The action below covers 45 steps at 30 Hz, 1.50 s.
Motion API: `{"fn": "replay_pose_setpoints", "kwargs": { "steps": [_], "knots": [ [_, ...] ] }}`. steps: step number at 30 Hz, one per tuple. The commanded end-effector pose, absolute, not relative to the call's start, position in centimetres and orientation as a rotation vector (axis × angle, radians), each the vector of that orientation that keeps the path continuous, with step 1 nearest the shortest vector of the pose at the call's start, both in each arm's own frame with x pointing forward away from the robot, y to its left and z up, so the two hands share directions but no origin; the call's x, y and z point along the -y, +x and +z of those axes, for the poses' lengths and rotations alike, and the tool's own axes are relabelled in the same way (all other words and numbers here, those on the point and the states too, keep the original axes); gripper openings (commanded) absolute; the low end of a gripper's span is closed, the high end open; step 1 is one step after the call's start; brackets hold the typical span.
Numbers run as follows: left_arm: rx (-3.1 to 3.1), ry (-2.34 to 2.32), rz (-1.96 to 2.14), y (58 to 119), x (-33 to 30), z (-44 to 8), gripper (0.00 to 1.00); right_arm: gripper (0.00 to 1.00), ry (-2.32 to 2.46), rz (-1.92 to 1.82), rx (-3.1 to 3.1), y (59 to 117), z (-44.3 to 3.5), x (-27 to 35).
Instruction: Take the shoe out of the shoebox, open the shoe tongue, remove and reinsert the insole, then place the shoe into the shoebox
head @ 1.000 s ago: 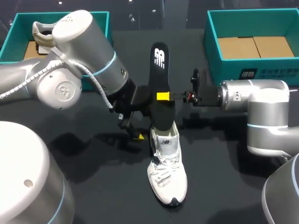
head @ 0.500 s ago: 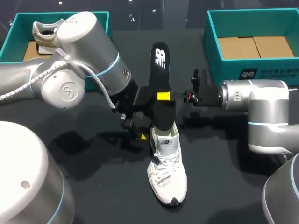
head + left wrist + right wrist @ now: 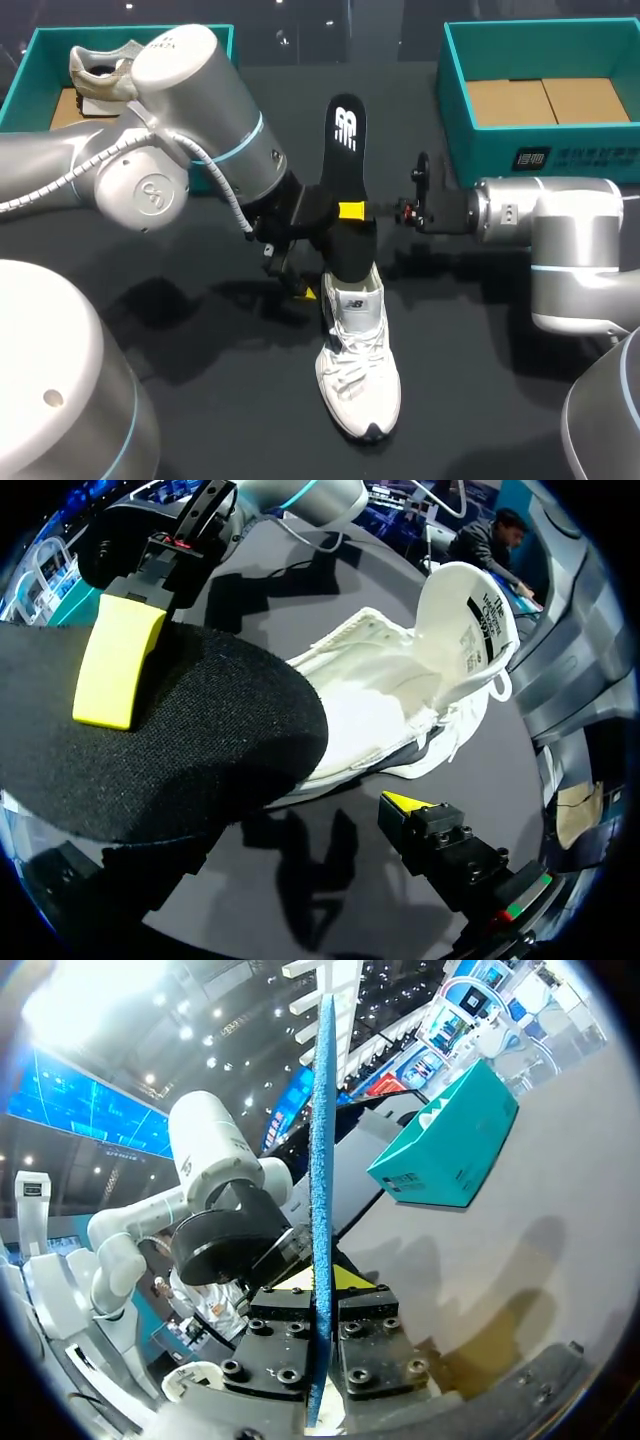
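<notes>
Shoe (image 3: 358,365) out on counter (image 3: 230,400), tongue up | right pincer (image 3: 352,209) clamps insole (image 3: 345,130), lower end at shoe's mouth | left pincer (image 3: 302,285) wide, empty, beside shoe | I judge reseating and boxing remain.

- Two shoes: white shoe (image 3: 358,365) at six o'clock, boxed shoe (image 3: 100,68) at ten.
- Two boxes: left box (image 3: 30,65) at ten, right box (image 3: 480,150) at two.
- One insole (image 3: 345,165).
- Two arms: left arm (image 3: 180,150), right arm (image 3: 560,230).
</notes>
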State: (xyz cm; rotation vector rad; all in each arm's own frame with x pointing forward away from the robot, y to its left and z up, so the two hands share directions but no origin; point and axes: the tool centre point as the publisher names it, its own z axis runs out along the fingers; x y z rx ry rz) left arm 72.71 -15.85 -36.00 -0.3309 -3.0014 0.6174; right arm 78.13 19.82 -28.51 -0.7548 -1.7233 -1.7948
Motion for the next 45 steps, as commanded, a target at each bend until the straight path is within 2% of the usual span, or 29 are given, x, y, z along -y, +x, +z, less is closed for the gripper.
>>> {"fn": "replay_pose_setpoints", "kwargs": {
  "steps": [1,24,45],
  "knots": [
    [3.000,-0.333,0.614,72.8,15.9,-36.0,1.00,0.00,-0.778,-1.811,1.750,77.6,-27.9,-19.7],
    [3.000,-0.333,0.614,72.8,15.9,-36.0,1.00,0.00,-0.643,-1.865,1.856,76.4,-27.9,-19.9],
    [3.000,-0.333,0.614,72.8,15.9,-36.0,1.00,0.00,-0.693,-1.863,1.807,74.6,-30.2,-20.3]
  ]
}}
